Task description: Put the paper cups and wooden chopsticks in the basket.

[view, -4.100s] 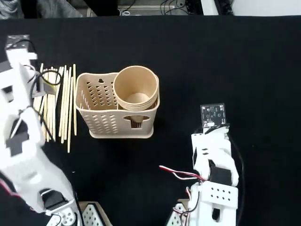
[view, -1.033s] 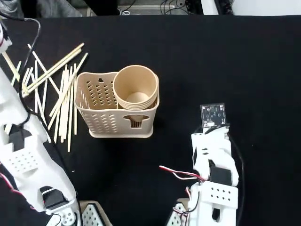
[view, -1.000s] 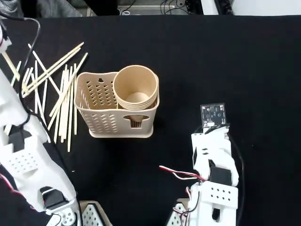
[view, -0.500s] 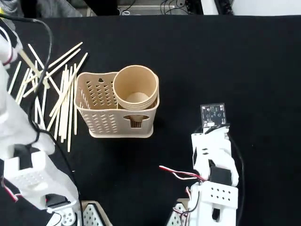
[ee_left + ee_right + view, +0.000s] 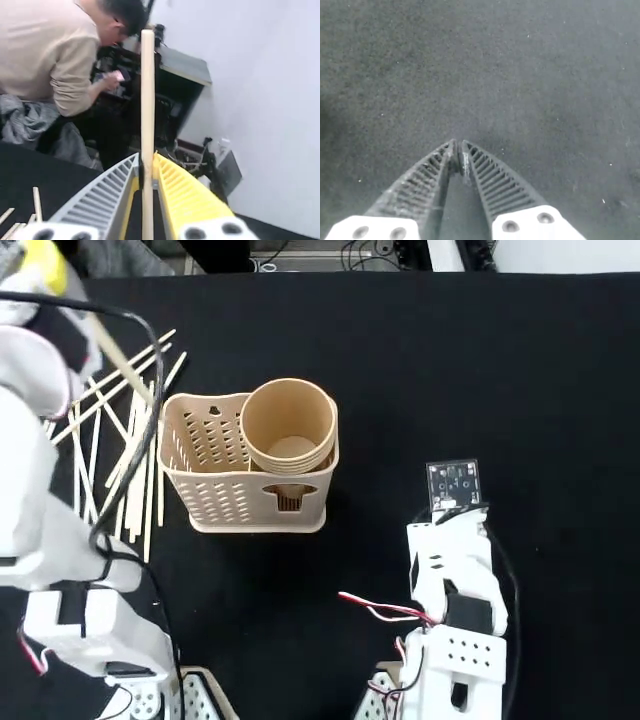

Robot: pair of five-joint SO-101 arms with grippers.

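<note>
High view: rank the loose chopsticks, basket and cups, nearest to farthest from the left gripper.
The left gripper is at the far-left corner, shut on one chopstick.
1. Loose chopsticks: scattered on the table's left side, left of the basket.
2. Basket: mid-table, its empty left compartment towards the gripper.
3. Cups: stacked in the basket's right compartment.

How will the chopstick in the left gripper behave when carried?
The chopstick looks straight and stiff, so bending is unlikely. It is thin and sticks far out past the left gripper, so it may pivot or slip.
</note>
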